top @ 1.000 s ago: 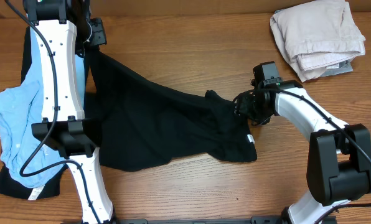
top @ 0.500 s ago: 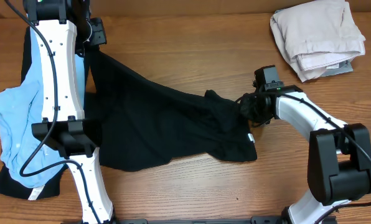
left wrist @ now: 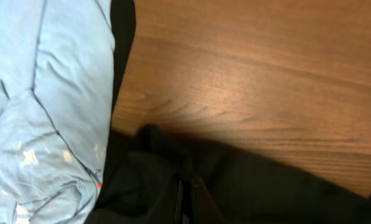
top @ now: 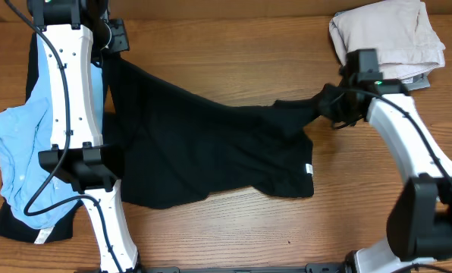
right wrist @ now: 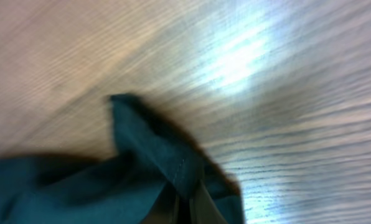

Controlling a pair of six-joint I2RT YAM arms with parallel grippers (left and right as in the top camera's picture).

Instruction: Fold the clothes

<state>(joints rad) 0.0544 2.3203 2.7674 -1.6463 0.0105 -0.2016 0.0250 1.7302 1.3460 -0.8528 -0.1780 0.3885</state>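
Observation:
A plain black garment (top: 203, 152) of the clothes lies stretched across the table, with a small white label (top: 311, 170) at its right hem. My left gripper (top: 109, 54) is shut on its far-left corner, and the left wrist view shows the fingers (left wrist: 201, 198) pinched into dark cloth (left wrist: 266, 186). My right gripper (top: 331, 105) is shut on the garment's upper right edge, which is drawn out into a taut point. A fold of that cloth (right wrist: 167, 155) sits between the jaws in the right wrist view, with my right gripper (right wrist: 184, 202) at the bottom edge.
A light blue garment (top: 14, 144) lies crumpled at the left edge over another black one (top: 10, 224); the blue cloth (left wrist: 42, 93) also fills the left of the left wrist view. A folded beige pile (top: 385, 42) sits at the back right, close behind my right arm.
The right gripper shut on the black garment's edge and pulled it up and to the right toward the beige pile, stretching the cloth. The left arm stayed put.

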